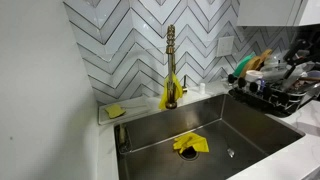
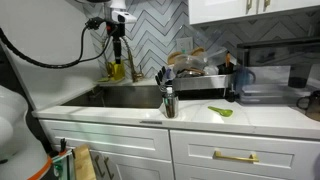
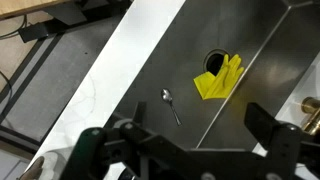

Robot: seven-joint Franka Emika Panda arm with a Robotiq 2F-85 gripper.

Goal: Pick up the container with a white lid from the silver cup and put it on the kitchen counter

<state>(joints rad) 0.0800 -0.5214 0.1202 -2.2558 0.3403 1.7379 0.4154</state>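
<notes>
The silver cup [image 2: 170, 104] stands on the white kitchen counter [image 2: 262, 118] at the front right corner of the sink. A small container with a pale top [image 2: 168, 92] pokes out of it, too small to make out well. My gripper [image 2: 118, 45] hangs high over the right end of the sink, between the faucet and the cup. In the wrist view the gripper [image 3: 180, 130] is open and empty, looking down into the steel basin [image 3: 130, 120], with a strip of counter [image 3: 110, 70] beside it. The cup is partly in the wrist view.
A yellow rubber glove [image 3: 218, 80] lies by the drain, with a spoon [image 3: 170, 103] near it. The brass faucet [image 1: 170, 60] and a yellow item [image 1: 166, 97] stand behind the sink. A loaded dish rack [image 2: 200, 80] and a green utensil [image 2: 220, 111] are on the counter.
</notes>
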